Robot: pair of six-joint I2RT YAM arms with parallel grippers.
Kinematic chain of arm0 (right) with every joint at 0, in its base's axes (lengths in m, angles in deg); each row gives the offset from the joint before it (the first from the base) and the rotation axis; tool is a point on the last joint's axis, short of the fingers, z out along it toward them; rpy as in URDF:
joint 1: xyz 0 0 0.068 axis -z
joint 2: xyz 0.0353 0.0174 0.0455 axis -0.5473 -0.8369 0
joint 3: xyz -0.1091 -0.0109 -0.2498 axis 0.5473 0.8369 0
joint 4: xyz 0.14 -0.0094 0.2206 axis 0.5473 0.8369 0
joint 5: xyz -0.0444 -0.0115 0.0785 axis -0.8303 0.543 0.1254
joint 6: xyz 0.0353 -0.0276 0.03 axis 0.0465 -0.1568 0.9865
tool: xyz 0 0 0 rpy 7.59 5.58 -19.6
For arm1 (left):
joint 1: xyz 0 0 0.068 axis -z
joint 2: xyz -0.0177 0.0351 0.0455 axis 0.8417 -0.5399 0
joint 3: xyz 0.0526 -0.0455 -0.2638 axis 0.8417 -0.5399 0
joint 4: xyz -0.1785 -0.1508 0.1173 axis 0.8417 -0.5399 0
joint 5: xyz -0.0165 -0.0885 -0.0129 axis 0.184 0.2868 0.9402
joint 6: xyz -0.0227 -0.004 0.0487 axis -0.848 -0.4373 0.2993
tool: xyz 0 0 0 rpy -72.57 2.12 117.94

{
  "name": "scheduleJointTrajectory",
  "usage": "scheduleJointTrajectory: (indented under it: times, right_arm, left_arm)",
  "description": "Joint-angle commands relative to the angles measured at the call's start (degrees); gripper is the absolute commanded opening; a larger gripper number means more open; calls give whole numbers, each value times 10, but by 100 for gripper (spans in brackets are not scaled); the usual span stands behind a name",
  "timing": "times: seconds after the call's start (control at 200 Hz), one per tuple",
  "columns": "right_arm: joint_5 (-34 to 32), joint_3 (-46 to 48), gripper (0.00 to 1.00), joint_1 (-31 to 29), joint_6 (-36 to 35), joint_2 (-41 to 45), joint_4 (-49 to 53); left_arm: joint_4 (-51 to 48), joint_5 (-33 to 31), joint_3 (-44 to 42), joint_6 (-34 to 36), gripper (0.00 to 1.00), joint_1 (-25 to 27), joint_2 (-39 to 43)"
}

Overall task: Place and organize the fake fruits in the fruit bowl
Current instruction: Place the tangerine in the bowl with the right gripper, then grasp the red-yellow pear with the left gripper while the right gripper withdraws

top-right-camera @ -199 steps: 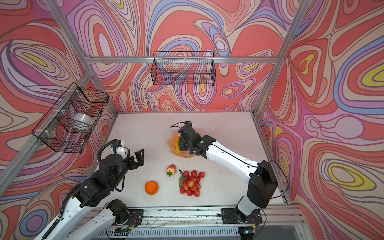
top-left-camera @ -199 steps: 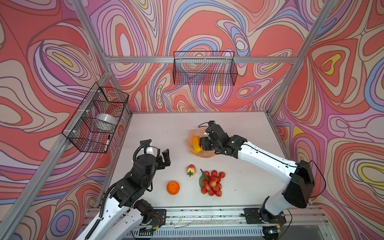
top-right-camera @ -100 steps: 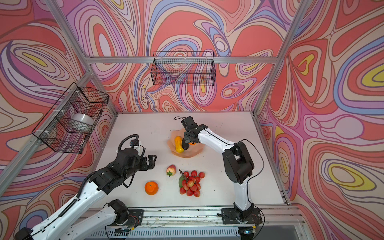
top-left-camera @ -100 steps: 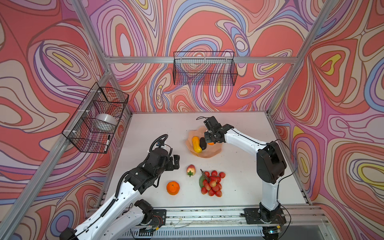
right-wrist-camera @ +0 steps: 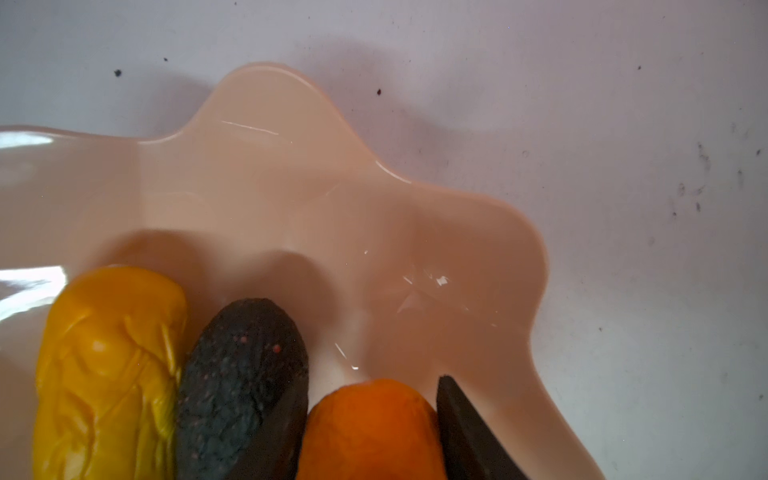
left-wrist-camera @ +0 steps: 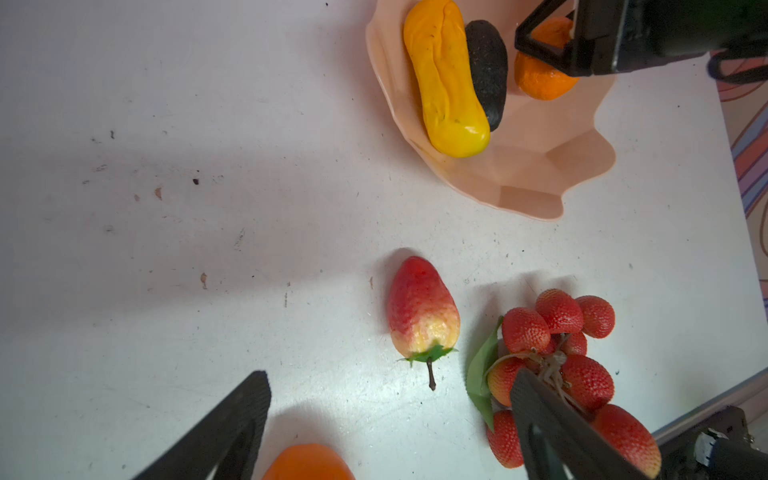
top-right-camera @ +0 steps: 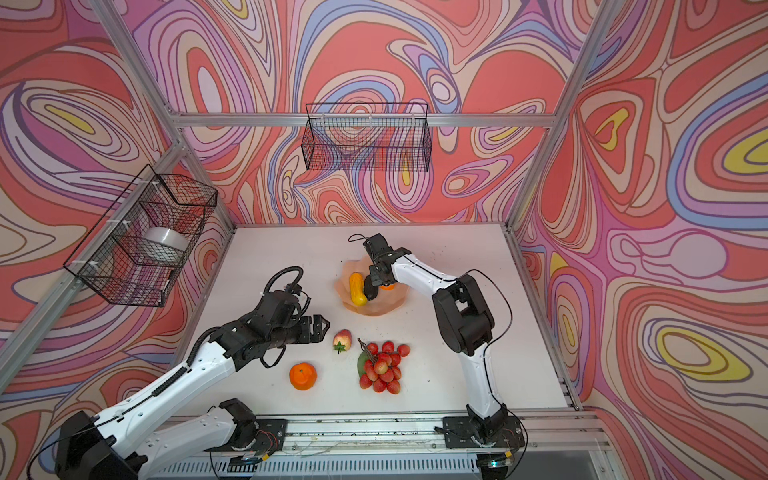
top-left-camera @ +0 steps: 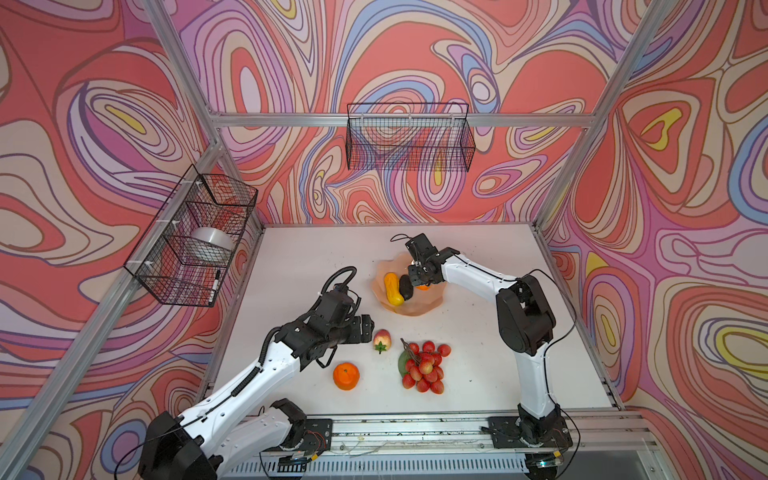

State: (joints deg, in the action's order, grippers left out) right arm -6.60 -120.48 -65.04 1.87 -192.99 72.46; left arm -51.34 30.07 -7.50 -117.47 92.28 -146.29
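The peach-pink fruit bowl (top-left-camera: 415,307) (top-right-camera: 384,305) holds the yellow elongated fruit (top-left-camera: 392,289) (right-wrist-camera: 108,374) and the black bumpy oval (top-left-camera: 406,286) (right-wrist-camera: 245,374) side by side. My right gripper (top-left-camera: 419,276) (right-wrist-camera: 370,399) is shut on an orange (right-wrist-camera: 374,428) (left-wrist-camera: 540,79) low inside the bowl, next to the black oval. On the table lie the peach (top-left-camera: 382,340) (left-wrist-camera: 422,307), the red grape bunch (top-left-camera: 424,365) (left-wrist-camera: 557,345) and a second orange (top-left-camera: 346,375) (top-right-camera: 303,375). My left gripper (top-left-camera: 368,328) (left-wrist-camera: 390,376) is open and empty, just left of the peach.
A wire basket (top-left-camera: 191,245) on the left wall holds a grey-white round bowl (top-left-camera: 210,245) and a marker. Another wire basket (top-left-camera: 409,137) hangs on the back wall. Aluminium posts and patterned walls close in the white table (top-left-camera: 311,257).
My left arm has reached forward and right, bringing its open gripper close to the peach. My right arm's elbow has swung in and up while its gripper stayed over the bowl with the orange.
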Motion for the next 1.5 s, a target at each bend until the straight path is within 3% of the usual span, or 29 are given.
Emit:
scheduleJointTrajectory:
  times: [0.0, 0.275, 0.416, 0.641, 0.871, 1.016, 1.262, 1.497]
  right_arm:
    - [-3, -19, 51, 5, -6, -26, 6]
    - [6, -42, 64, 10, -6, -41, 15]
    - [10, -40, 72, 14, -2, -6, 12]
    - [10, 36, 79, 14, 30, 154, -27]
    - [38, 191, 83, 14, 83, 343, -66]
    - [54, 295, 91, 14, 102, 464, -114]
    - [40, 357, 93, 14, 130, 574, -83]
    - [42, 370, 93, 14, 140, 595, -84]
  left_arm:
    - [18, 16, -9, -20, 92, 12, -11]
    - [33, 11, -5, -35, 90, 71, -75]
    - [33, 4, 4, -37, 90, 93, -111]
    - [35, 7, 16, -33, 88, 100, -156]
    - [57, -12, 25, -40, 88, 101, -204]
    - [63, -24, 43, -42, 87, 101, -245]
    - [64, -33, 61, -58, 67, 100, -296]
    - [48, -50, 55, -62, 50, 100, -288]
